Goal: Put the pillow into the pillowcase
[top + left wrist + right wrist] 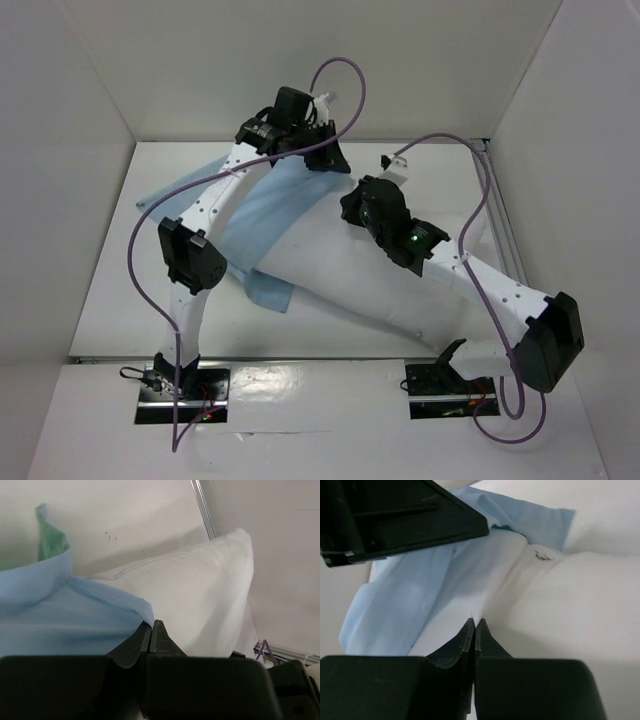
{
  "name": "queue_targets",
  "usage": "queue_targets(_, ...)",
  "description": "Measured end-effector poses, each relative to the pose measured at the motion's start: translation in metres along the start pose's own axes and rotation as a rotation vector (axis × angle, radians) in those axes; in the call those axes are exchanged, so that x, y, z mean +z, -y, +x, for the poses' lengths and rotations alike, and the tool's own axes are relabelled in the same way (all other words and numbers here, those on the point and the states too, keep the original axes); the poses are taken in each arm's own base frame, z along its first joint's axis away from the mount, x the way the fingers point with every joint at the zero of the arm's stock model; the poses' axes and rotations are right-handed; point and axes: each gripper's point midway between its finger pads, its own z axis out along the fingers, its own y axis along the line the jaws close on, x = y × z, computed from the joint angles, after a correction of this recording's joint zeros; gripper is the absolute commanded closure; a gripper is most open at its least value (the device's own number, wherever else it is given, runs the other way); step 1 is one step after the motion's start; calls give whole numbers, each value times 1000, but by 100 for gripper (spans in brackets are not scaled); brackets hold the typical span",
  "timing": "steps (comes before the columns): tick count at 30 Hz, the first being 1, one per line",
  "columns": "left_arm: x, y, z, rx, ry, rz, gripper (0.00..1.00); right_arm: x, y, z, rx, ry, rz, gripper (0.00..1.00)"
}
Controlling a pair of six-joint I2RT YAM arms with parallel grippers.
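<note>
Hem of pillowcase [60, 625] sits pinched in left gripper [151, 626], pillow [200, 595] alongside.

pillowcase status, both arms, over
Left gripper: jaws shut on light blue fabric pillowcase edge. Right gripper: jaws shut at plump white pillow, hold unclear. Pillow mostly bare. Nothing blocking.

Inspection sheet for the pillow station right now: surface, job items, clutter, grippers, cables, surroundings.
Surface: white table, no marks seen from above.
Job's things: pillow lies diagonally; light blue pillowcase covers its left end, the rest bare.
Clutter: nothing seen.
Grippers: left gripper, jaws shut on the pillowcase edge; right gripper, jaws shut where cloth meets pillow, what they pinch unclear.
Cables: purple cables loop loosely off both arms.
Surroundings: white walls on three sides.
</note>
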Motion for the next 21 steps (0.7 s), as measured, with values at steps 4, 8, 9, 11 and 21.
queue_targets(4,28,-20,19,-52,-75,11,50,29,14,18,-11,1,84,100)
queue_targets(8,27,-38,26,-84,-108,-4,2,51,25,23,-16,18,146,94)
queue_targets(9,21,-41,21,-76,-96,-8,0,52,26,21,-12,23,151,83)
queue_targets(11,0,-48,7,-75,-52,-27,0,55,29,13,-7,32,154,43)
queue_targets(21,-235,-89,-14,-58,429,-322,89,48,-30,-75,-205,85,-14,1)
